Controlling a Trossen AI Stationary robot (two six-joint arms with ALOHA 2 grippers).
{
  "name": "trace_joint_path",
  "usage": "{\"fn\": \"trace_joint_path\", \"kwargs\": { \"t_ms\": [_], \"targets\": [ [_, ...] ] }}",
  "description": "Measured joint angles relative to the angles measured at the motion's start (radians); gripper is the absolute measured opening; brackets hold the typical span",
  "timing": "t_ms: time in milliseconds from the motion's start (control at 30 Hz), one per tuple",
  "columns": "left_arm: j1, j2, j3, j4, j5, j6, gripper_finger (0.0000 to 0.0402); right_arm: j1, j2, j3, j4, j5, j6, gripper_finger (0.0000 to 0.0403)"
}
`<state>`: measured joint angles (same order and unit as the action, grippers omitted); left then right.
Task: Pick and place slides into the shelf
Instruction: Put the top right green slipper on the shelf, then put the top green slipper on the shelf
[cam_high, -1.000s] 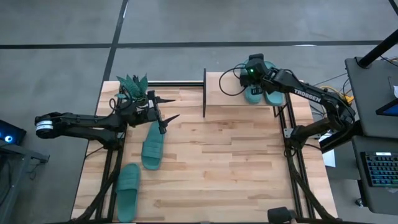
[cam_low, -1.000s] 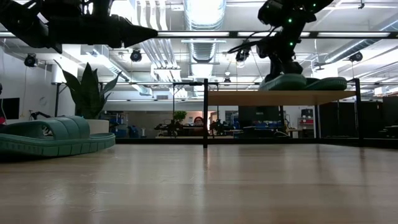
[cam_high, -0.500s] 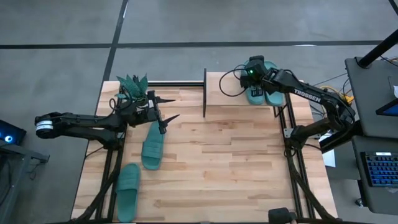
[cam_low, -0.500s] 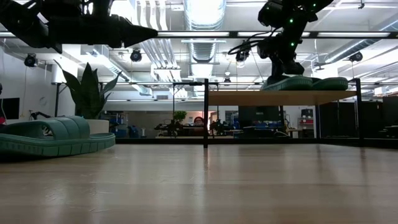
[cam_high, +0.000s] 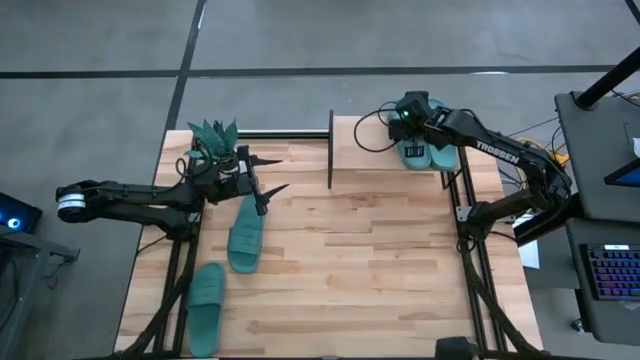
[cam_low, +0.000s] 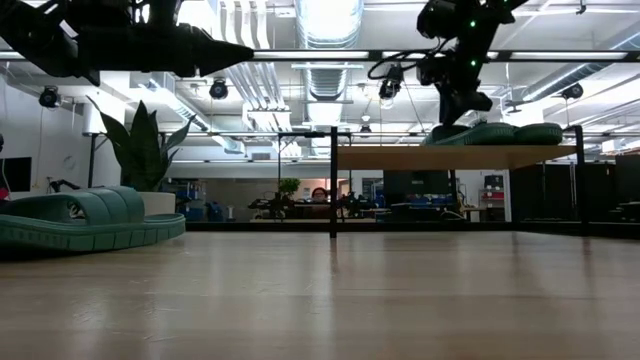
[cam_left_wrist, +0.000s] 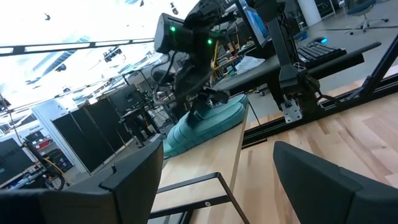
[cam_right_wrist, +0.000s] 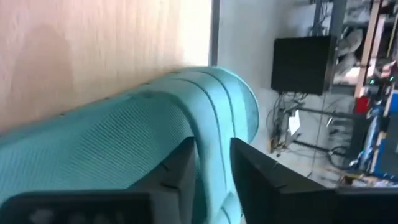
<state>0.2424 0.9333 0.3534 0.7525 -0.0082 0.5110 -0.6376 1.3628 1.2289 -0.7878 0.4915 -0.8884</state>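
1. Two teal slides (cam_high: 413, 152) (cam_high: 443, 156) are seen side by side on the shelf (cam_low: 400, 156), at the right end of its light-wood top board, soles down.
2. The right gripper (cam_low: 457, 108) is held directly over the inner one of that pair, close to its strap. In the right wrist view the ribbed strap is seen running between the two dark fingers, but it cannot be told whether the jaws are clenched on it or released.
3. A third slide (cam_high: 245, 232) is found on the bench (cam_high: 380, 260), well apart from the shelf and to its left, farther front.
4. The fourth slide (cam_high: 207, 308) is laid farther out still from the shelf, near the bench's front left corner.
5. The left gripper (cam_high: 284, 173) is held above the bench, to the left of the shelf and near the third slide, with its jaws released wide and nothing between them.
6. A spiky green plant (cam_high: 212, 135) is placed at the bench's back left corner.
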Motion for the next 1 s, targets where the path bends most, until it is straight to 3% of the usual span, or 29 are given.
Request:
{"fn": "trace_joint_path", "kwargs": {
  "t_ms": [267,333,467,533,700,1000],
  "targets": [
    [0.0,0.0,0.0,0.0,0.0,0.001,0.0288,0.016,-0.001,0.135,-0.107,-0.041,0.273,0.0147],
    [0.0,0.0,0.0,0.0,0.0,0.001,0.0288,0.024,-0.016,0.165,-0.12,-0.183,0.343,0.0149],
    [0.0,0.0,0.0,-0.001,0.0,0.001,0.0288,0.053,-0.077,0.156,-0.036,-0.578,0.472,0.0143],
    [0.0,0.0,-0.002,-0.001,0.0,0.001,0.0288,0.09,-0.121,0.1,0.08,-0.669,0.546,0.0137],
    [0.0,0.0,-0.009,-0.002,-0.006,0.001,0.0288,0.239,-0.227,-0.108,0.384,-0.632,0.63,0.0124],
    [0.0,0.0,-0.014,-0.021,-0.027,-0.008,0.0288,0.559,-0.332,-0.547,0.979,-0.441,0.614,0.0121]
  ]
}}
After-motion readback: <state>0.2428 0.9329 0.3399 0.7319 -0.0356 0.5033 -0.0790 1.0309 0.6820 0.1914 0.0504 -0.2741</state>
